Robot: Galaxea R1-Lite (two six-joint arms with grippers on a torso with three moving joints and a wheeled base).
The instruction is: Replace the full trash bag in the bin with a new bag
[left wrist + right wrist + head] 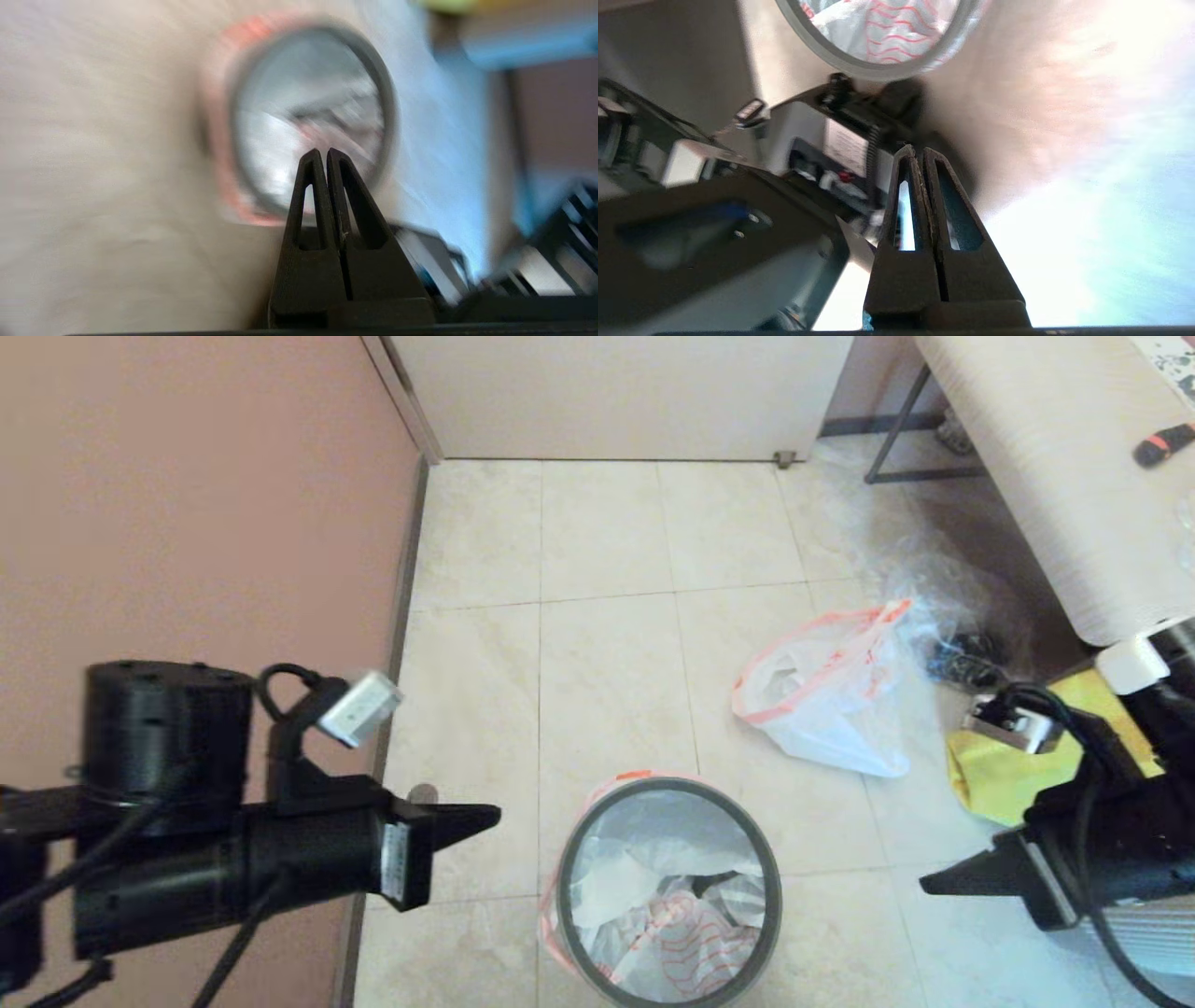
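The bin (767, 896) stands on the tiled floor close in front of me, with its dark-grey rim ring (672, 786) on top. A thin white bag with red-orange wavy drawings, the new bag (686, 933), lines its inside, and a pink-red edge hangs outside the rim. The full trash bag (826, 705), puffed up, white and with a pink-red rim band, lies on the floor beyond the bin to the right. My left gripper (495, 817) hangs left of the bin, shut and empty. My right gripper (924, 885) is to the bin's right, also shut and empty. The bin (387, 121) also shows in the left wrist view, and its rim ring (873, 70) in the right wrist view.
A yellow bag (1004, 775) lies on the floor at the right, under my right arm. A clear plastic bag (934, 583) and dark cables (962, 663) sit beneath a pale table (1055, 476). A pink wall (187, 504) runs along the left, and a door (616, 392) is at the back.
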